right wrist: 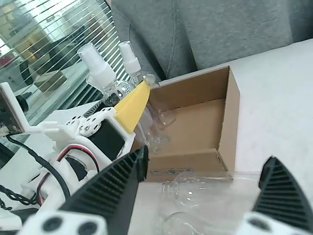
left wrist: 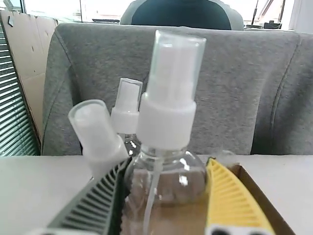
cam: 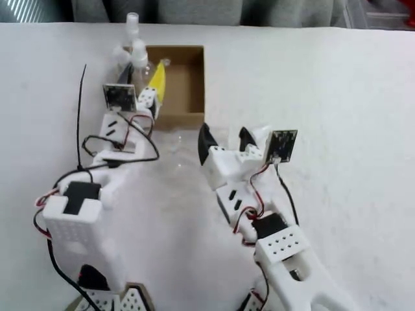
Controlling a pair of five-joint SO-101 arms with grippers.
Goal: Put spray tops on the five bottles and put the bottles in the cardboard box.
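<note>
Fingers of the left gripper, one grey and one yellow, are clamped on the round shoulders of a clear bottle. It stands upright at the near left edge of the cardboard box. This bottle wears a white spray top under a clear cap, and a thin dip tube runs down inside the glass-clear body. Just behind it, in the left part of the box, stand two more bottles, both fitted with the same white tops (one upright, the other leaning away).

The right gripper hangs in front of the box with its black, ribbed jaws spread wide and nothing between them. Below it, uncapped bottles lie on their sides on the table, just beside the box's near wall; their necks are bare.

The box is shallow, brown and open-topped. Clear bottle shapes stand in it against the wall nearest the yellow finger, though their number is hard to make out.

The table is covered in plain white. Beyond its far edge is a grey upholstered seat back, and slatted blinds close off the room to one side.
</note>
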